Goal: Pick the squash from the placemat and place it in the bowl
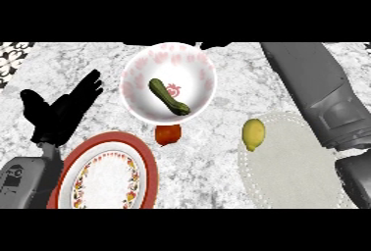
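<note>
Judging by this, your placing is done: the squash (pixel 169 97) lies in the bowl (pixel 196 63), well right of the spread, empty fingers of your left hand (pixel 58 117); the right hand (pixel 215 45), cut off past the bowl, cannot be read; only withdrawal seems left.

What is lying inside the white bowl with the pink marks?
The dark green squash lies inside the bowl, slanted across its bottom, beside a small red figure painted there. The bowl's surface under the squash is covered and cannot be seen.
</note>
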`<action>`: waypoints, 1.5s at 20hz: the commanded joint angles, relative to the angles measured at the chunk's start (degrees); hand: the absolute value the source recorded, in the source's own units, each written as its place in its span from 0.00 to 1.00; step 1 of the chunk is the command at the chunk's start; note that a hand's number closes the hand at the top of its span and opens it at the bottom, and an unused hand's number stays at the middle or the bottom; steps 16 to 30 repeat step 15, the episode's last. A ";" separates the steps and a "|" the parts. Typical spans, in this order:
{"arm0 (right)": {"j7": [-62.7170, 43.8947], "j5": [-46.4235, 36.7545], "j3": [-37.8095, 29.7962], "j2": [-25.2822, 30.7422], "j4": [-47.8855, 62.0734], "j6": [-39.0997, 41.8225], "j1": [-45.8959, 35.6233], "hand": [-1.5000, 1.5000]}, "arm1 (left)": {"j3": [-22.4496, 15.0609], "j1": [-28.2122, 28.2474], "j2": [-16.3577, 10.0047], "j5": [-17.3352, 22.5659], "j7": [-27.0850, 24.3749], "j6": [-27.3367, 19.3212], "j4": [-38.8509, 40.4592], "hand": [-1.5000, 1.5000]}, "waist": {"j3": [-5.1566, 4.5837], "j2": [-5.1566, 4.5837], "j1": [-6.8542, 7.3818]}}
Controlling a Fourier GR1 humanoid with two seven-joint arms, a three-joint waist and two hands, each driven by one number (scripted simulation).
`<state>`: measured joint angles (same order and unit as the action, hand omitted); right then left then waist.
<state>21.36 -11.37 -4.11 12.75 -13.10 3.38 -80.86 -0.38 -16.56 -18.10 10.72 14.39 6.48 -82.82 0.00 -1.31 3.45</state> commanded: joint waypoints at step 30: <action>16.83 9.97 -4.44 17.99 -12.58 43.23 19.36 1.00 | 5.32 5.31 -3.00 2.04 -0.87 2.45 -0.72 0.50 | 0.01 1.78 -4.86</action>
